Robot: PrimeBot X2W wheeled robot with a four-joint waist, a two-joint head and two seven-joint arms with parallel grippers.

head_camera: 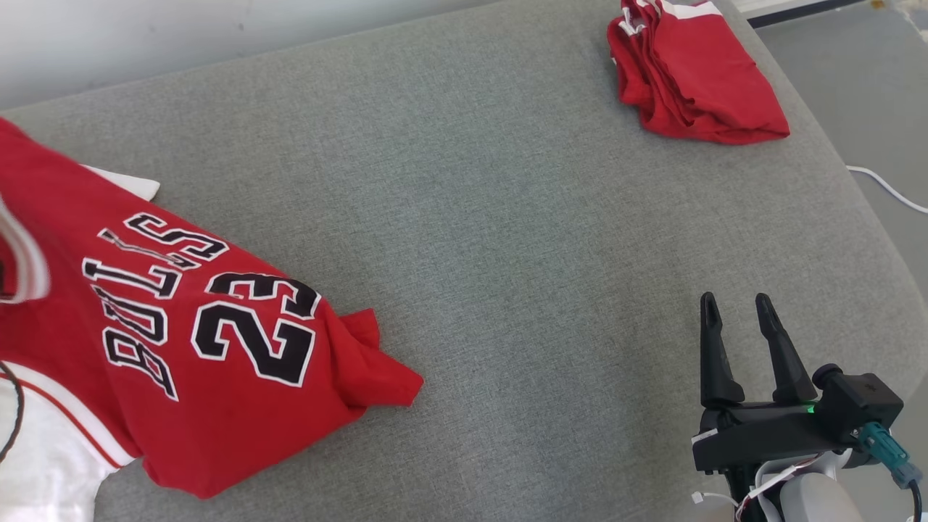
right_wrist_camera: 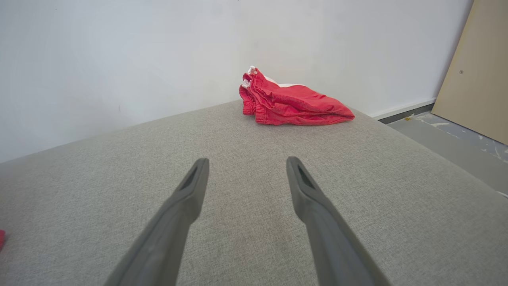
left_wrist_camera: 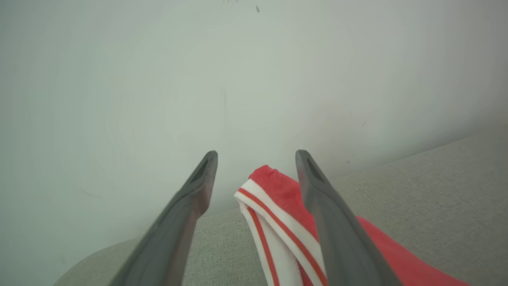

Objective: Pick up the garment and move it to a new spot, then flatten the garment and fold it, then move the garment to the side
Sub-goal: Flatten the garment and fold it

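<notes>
Here, a red Bulls number 23 jersey [head_camera: 181,341] lies rumpled at the left edge of a grey fabric cushion [head_camera: 507,254], print facing up, its hem corner pointing toward the middle. The left gripper [left_wrist_camera: 256,155] has its fingers spread apart, and a fold of the jersey's white-and-red striped trim lies on the cushion beyond them, touching neither finger. The right gripper [head_camera: 736,299] hovers over bare cushion at the near right, its fingers likewise apart and holding nothing. A second red garment [head_camera: 696,72] sits folded at the far right corner, well apart from the jersey.
</notes>
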